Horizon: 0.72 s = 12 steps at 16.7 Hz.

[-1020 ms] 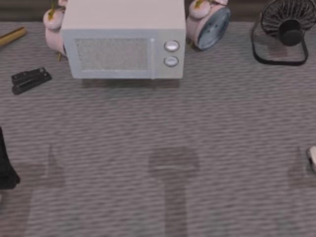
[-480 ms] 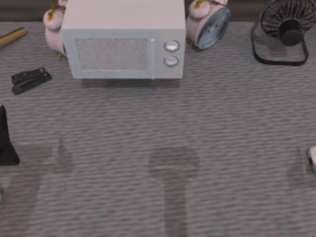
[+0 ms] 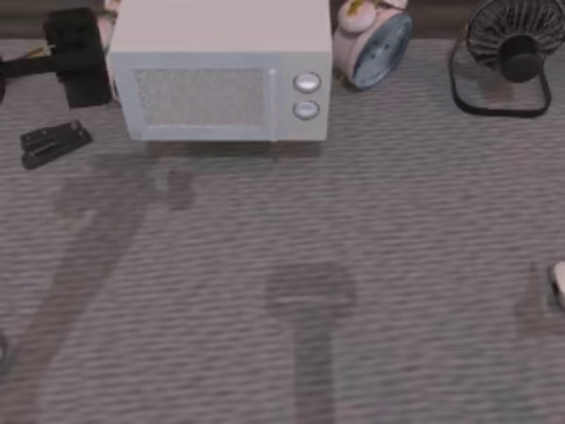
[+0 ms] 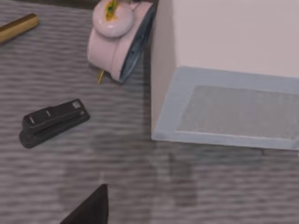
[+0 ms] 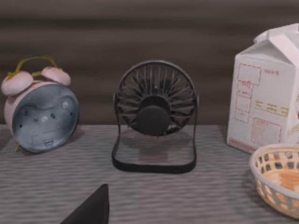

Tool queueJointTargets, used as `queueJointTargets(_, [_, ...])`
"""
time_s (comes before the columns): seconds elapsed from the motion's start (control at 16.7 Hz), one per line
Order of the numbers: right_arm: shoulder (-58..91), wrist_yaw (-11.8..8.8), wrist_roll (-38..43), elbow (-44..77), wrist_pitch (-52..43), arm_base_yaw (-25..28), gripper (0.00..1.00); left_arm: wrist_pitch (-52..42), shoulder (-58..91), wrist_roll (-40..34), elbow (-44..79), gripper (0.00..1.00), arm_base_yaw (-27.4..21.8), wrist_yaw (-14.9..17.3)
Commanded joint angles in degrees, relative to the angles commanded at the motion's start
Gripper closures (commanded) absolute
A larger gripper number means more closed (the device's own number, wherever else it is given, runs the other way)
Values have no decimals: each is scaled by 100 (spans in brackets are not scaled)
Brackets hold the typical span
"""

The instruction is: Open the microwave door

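Observation:
The white microwave (image 3: 221, 40) stands at the far side, left of centre. Its door (image 3: 199, 97) with the grey mesh window lies flat and shut against the front, and two silver knobs (image 3: 306, 82) sit to its right. My left gripper (image 3: 86, 62) hovers high beside the microwave's left side, apart from it. In the left wrist view the door's (image 4: 233, 114) left corner shows to the right, and one dark fingertip (image 4: 96, 207) stands well off to the side with bare table at the centre, so the jaws are open and empty. My right gripper (image 3: 558, 283) rests at the right edge, open.
A black stapler (image 3: 55, 143) lies left of the microwave, with a pink alarm clock (image 4: 119, 42) and a gold rod (image 4: 18, 28) behind it. Another pink clock (image 3: 375, 40) and a black fan (image 3: 508, 53) stand to the right. A milk carton (image 5: 266, 88) and a basket (image 5: 278, 182) are at the far right.
My left arm has swept from the left edge at mid-table up to the far left, beside the microwave. The door and the right arm have not moved.

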Motion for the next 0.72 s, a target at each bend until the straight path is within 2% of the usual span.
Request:
queueJointTargets(0.42, [0, 0, 0, 0, 0, 0, 0, -2148, 4083, -967, 4052, 0, -1101, -538])
queueJointTargets(0.72, [0, 0, 0, 0, 0, 0, 0, -3006, 5679, -1456, 5846, 0, -1615, -780])
